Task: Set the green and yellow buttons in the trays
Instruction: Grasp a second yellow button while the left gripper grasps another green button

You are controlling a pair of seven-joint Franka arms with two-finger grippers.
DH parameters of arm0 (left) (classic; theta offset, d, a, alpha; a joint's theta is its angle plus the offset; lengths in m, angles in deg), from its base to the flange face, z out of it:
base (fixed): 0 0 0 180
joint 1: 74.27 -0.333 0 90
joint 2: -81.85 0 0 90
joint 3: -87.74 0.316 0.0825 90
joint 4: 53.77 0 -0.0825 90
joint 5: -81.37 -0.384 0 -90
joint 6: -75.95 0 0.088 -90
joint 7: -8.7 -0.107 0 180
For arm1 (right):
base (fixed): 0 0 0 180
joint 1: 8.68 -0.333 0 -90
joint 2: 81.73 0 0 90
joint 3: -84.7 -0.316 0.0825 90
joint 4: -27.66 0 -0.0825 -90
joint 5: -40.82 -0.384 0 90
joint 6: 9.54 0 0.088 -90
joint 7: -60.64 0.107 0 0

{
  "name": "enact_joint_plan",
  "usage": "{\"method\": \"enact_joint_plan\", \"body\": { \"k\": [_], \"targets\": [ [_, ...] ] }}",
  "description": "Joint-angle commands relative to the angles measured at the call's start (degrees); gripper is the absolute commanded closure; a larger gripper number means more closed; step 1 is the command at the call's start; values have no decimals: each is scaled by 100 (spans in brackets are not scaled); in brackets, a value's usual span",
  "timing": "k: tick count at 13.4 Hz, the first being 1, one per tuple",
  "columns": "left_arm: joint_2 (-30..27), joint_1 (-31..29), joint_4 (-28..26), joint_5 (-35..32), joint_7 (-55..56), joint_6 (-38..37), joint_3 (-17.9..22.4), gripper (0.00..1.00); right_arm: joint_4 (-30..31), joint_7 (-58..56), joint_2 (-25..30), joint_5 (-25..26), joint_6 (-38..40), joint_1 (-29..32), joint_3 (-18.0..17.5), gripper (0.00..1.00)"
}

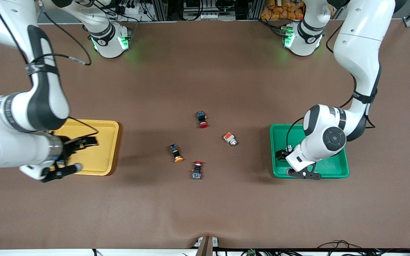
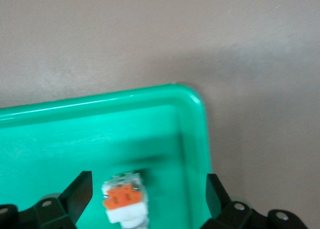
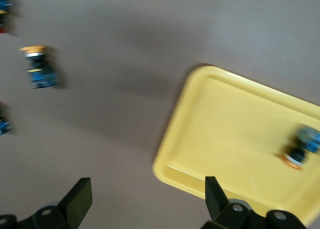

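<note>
In the front view, the brown counter (image 1: 205, 199) is seen with a yellow tray (image 1: 101, 149) toward the right arm's end and a green tray (image 1: 333, 167) toward the left arm's end. The right gripper (image 1: 68, 156) is held over the yellow tray's nearer part, and the left gripper (image 1: 290, 163) over the green tray's corner. Between the trays four switches are laid apart: an orange-capped switch (image 1: 176, 153), a silver-white switch with an orange block (image 1: 230, 138), and two red-capped switches (image 1: 201, 119) (image 1: 196, 170). In the left wrist view, the left gripper's fingers (image 2: 77, 196) are spread wide with nothing gripped; between them a second silver-white switch with an orange block (image 2: 125, 199) is seen lying in the green tray (image 2: 60, 139) near its corner. In the right wrist view, the right gripper's fingers (image 3: 80, 199) are likewise spread wide and empty, over the yellow tray's (image 3: 225, 134) corner; a second orange-capped switch (image 3: 300, 149) is seen lying in that tray, and the first orange-capped switch (image 3: 39, 66) on the counter.
</note>
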Motion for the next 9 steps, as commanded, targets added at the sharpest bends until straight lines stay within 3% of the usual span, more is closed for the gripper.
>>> {"method": "enact_joint_plan", "body": {
  "k": [1,5,9],
  "targets": [
    [-143,270,27,-22,580,-96,18,0,23,-360,74,-183,-23,35,-281,0],
    [-187,717,54,21,1896,-114,1,0,408,-1982,13,-245,-986,-176,-272,0],
    [-126,1412,132,30,3716,-114,1,0,1155,-2321,12,-201,-2366,-693,-272,0]
  ]
}}
